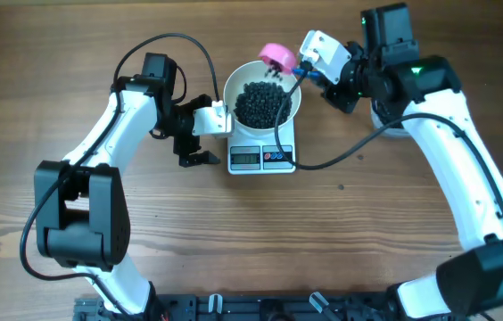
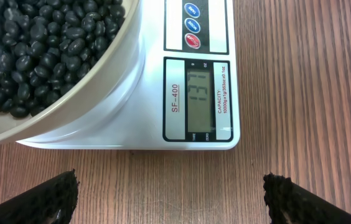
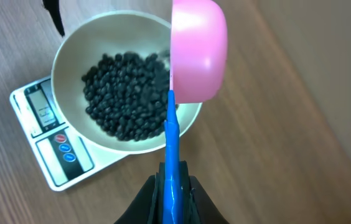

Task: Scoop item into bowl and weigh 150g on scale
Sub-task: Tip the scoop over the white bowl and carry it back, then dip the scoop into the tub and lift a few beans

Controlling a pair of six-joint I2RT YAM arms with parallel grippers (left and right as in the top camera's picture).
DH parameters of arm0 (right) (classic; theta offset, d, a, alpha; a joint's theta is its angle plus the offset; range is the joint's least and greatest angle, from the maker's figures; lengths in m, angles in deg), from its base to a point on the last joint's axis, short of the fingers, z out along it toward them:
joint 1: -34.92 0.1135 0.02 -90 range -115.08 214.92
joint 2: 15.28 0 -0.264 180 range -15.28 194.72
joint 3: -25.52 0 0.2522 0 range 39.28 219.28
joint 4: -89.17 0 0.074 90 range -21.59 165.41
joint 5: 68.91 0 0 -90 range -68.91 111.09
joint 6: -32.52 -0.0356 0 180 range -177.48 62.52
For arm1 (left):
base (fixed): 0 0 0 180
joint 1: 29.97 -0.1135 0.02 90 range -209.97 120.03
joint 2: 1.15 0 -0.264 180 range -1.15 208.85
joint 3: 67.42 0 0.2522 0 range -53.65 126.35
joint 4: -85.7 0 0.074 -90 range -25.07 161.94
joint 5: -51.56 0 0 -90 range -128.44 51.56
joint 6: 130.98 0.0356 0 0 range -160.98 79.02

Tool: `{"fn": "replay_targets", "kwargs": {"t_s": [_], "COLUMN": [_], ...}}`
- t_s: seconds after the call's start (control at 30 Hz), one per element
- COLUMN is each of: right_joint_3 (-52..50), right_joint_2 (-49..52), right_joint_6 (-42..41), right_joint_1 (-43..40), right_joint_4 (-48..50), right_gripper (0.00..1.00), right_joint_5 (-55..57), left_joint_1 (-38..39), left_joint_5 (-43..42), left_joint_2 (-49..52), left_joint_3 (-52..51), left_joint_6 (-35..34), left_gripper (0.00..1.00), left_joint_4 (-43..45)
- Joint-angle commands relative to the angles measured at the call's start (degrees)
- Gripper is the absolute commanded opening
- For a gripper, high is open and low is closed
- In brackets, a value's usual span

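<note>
The white bowl [image 1: 234,87] stands on the scale [image 1: 261,159] and holds a dark heap of the item [image 1: 260,104]. My right gripper [image 1: 312,73] is shut on the blue handle [image 3: 171,143] of a pink scoop [image 1: 276,58]. The scoop is tipped sideways over the bowl's far right rim, with a few beans just below its mouth. In the right wrist view the scoop [image 3: 197,50] hangs over the bowl [image 3: 63,68] and the item [image 3: 122,93]. My left gripper [image 1: 202,134] stands open left of the scale, touching nothing. In its view the scale [image 2: 197,134] shows a lit display.
A clear tub of black beans lies partly hidden under the right arm. A black cable [image 1: 341,152] loops from the right wrist down past the scale's right side. A black rail [image 1: 260,308] runs along the table's front edge.
</note>
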Motion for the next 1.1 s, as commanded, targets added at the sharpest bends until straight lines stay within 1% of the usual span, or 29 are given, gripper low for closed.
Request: {"fn": "replay_targets", "kwargs": {"t_s": [0.0,0.07,0.3,0.43,0.5,0.57,0.6,0.73,0.83,0.87,0.93,1.07], "right_joint_3": [2.54,2.54,2.51,2.51,2.51,2.51,2.51,2.51,2.51,2.51,2.51,2.51], "right_joint_2": [-3.96,-4.17,-4.17,-4.17,-4.17,-4.17,-4.17,-4.17,-4.17,-4.17,-4.17,-4.17], "right_joint_6": [8.24,11.54,10.49,2.91,-0.5,-2.51,-2.95,-11.34,-13.25,-15.28,-17.75,-22.49], "right_joint_1": [0.15,0.15,0.0,-2.14,-4.55,-6.95,-8.35,-15.58,-19.82,-21.33,-23.82,-28.04], "right_joint_4": [0.55,0.55,1.7,1.49,0.83,-1.18,-2.69,-5.42,-6.38,-6.58,-8.59,-14.73], "right_gripper": [0.04,0.04,0.04,0.04,0.04,0.04,0.04,0.04,0.04,0.04,0.04,0.04], "right_joint_5": [-0.07,0.39,1.38,-1.51,-5.07,-5.31,-5.31,-6.25,-10.16,-10.45,-9.53,0.59], "left_joint_1": [-0.2,-0.2,-0.2,-0.2,-0.2,-0.2,-0.2,-0.2,-0.2,-0.2,-0.2,-0.2], "left_joint_5": [-1.07,-1.09,-1.07,-1.09,-1.07,-1.09,-1.09,-1.09,-1.09,-1.09,-1.09,-1.07], "left_joint_2": [0.63,0.63,0.63,0.63,0.63,0.63,0.63,0.63,0.63,0.63,0.63,0.63], "left_joint_3": [-0.55,-0.55,-0.55,-0.55,-0.55,-0.55,-0.55,-0.55,-0.55,-0.55,-0.55,-0.55], "left_joint_6": [-0.09,-0.07,-0.09,-0.07,-0.07,-0.09,-0.07,-0.07,-0.09,-0.07,-0.09,-0.09], "left_gripper": [1.0,1.0,1.0,1.0,1.0,1.0,1.0,1.0,1.0,1.0,1.0,1.0], "left_joint_4": [-0.07,-0.07,-0.07,-0.07,-0.07,-0.07,-0.07,-0.07,-0.07,-0.07,-0.07,-0.07]}}
